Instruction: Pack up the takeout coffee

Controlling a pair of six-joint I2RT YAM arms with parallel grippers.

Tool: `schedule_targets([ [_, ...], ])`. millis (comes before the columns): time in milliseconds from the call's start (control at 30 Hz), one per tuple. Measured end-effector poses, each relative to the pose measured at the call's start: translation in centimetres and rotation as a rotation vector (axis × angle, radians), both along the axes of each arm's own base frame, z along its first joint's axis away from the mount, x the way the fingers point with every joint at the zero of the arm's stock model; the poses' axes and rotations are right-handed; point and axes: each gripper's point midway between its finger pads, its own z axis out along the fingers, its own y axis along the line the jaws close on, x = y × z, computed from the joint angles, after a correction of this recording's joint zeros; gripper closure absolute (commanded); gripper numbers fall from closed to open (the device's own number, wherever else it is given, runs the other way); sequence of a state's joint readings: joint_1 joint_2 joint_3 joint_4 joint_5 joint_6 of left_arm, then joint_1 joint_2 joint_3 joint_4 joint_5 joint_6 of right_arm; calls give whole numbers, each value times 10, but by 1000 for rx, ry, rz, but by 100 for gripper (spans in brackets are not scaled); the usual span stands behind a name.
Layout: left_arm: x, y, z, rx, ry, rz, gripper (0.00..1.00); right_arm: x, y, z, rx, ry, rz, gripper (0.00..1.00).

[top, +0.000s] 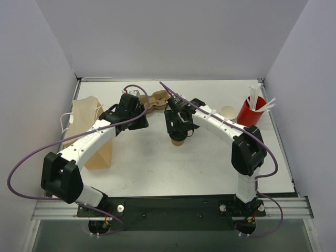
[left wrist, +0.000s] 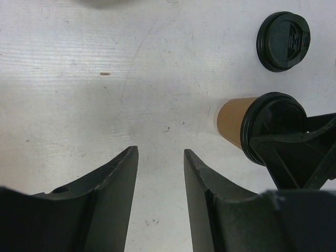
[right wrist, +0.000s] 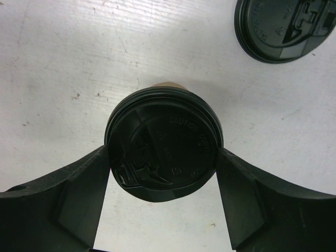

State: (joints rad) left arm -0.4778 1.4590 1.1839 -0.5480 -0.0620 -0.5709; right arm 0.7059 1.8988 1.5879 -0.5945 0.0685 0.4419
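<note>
A takeout coffee (right wrist: 164,144), a brown kraft cup with a black lid, stands at mid-table (top: 177,140). My right gripper (right wrist: 164,157) is shut on it, with a finger pressed on each side of the lid. In the left wrist view the cup (left wrist: 234,122) shows at right with the right gripper's fingers (left wrist: 296,155) on its lid. I cannot tell whether the cup rests on the table or hangs just above it. A second black lid (left wrist: 283,41) lies beyond it (right wrist: 286,26). No cup shows under that lid. My left gripper (left wrist: 160,157) is open and empty, left of the cup (top: 137,121).
A brown paper bag (top: 92,136) lies at the left edge. A cardboard cup carrier (top: 157,98) sits at the back centre. A red cup with white straws (top: 251,110) and a pale cream cup (top: 228,111) stand at the back right. White walls close in three sides.
</note>
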Motion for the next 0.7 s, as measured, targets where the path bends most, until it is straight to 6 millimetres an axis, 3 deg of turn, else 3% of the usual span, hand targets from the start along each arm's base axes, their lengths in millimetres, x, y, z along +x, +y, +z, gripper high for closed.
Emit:
schedule_targets([
  [233, -3, -1, -5, -3, 11, -12, 50, -13, -27, 6, 1, 10, -44, 36],
  [333, -3, -2, -4, -7, 8, -18, 50, -22, -48, 12, 10, 5, -86, 36],
  [567, -3, -7, -2, -24, 1, -40, 50, -49, -120, 18, 5, -11, -241, 36],
  [700, -4, -10, -1, -35, 1, -63, 50, -66, -162, 10, -13, -7, -348, 36],
])
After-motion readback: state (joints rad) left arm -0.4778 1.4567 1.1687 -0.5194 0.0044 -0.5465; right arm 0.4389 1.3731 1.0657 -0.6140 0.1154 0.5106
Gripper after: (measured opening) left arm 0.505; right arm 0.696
